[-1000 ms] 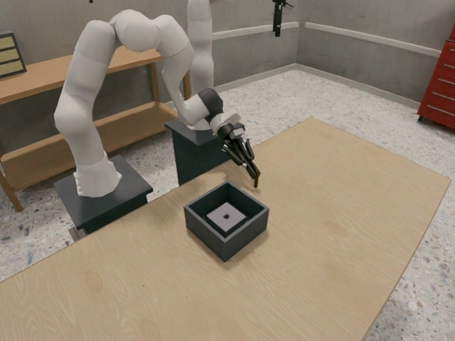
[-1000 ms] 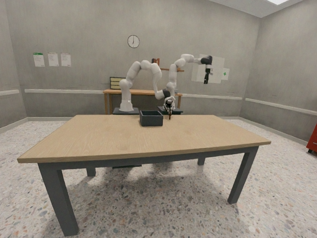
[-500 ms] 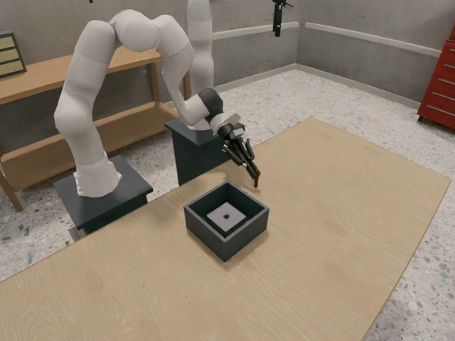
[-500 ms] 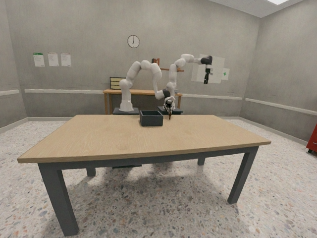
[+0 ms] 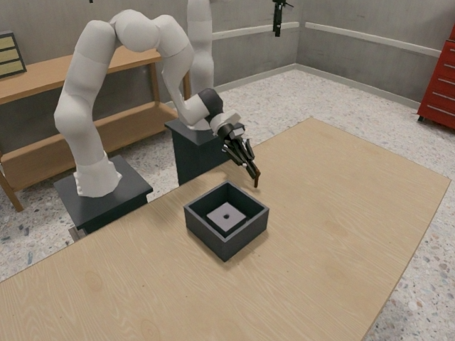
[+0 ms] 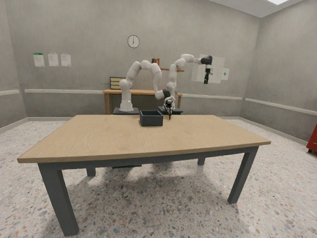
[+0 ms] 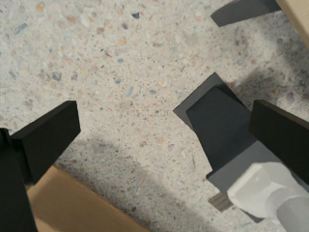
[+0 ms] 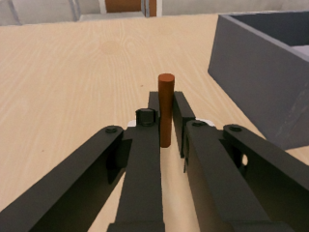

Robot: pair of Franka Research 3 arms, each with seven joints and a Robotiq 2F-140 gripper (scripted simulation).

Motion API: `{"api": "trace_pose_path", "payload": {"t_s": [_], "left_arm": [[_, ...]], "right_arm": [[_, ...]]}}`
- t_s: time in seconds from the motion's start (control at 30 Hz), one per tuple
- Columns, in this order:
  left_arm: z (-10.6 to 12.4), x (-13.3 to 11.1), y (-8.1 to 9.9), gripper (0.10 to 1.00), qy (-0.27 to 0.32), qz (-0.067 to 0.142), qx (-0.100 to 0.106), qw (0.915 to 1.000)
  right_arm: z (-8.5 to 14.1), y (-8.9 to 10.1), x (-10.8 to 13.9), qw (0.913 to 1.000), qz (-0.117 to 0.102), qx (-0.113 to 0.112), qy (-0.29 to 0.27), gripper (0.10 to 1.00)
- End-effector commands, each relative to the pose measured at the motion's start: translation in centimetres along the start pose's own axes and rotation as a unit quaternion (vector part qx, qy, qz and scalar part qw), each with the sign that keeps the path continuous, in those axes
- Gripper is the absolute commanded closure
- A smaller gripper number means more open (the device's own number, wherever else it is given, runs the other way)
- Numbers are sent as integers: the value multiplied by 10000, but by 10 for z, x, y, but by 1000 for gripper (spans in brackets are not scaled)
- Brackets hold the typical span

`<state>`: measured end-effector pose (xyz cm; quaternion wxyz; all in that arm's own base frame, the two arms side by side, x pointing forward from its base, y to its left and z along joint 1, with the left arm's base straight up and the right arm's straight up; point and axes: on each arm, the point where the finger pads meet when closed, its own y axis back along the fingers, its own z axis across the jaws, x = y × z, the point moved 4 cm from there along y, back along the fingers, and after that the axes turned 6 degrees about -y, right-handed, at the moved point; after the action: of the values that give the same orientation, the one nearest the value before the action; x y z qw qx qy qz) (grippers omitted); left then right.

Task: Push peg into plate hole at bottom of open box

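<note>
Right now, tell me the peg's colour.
The peg is reddish brown, clearest in the right wrist view.

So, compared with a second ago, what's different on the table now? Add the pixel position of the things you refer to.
Nothing visibly changed. The peg [image 5: 256, 180] [image 6: 169, 117] [image 8: 165, 111] is still held in the right arm's closed jaws, beside the box [image 5: 205, 233] [image 6: 151, 121] [image 8: 261, 72], which hasn't moved either.
</note>
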<state>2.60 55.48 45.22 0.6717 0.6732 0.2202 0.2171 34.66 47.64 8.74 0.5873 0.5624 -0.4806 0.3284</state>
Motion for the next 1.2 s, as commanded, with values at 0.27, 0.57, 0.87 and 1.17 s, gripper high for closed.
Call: {"api": "trace_pose_path", "payload": {"t_s": [0.27,0.57,0.87,1.17], "left_arm": [[1,-1,1,98,25,18,-18,10000],[1,-1,1,98,25,18,-18,10000],[1,-1,1,98,25,18,-18,10000],[1,-1,1,98,25,18,-18,10000]], "right_arm": [[-1,-1,-2,10000,14,11,-15,999],[0,-2,-6,10000,14,11,-15,999],[0,-3,-8,10000,14,11,-15,999],[0,-4,-10,10000,14,11,-15,999]]}}
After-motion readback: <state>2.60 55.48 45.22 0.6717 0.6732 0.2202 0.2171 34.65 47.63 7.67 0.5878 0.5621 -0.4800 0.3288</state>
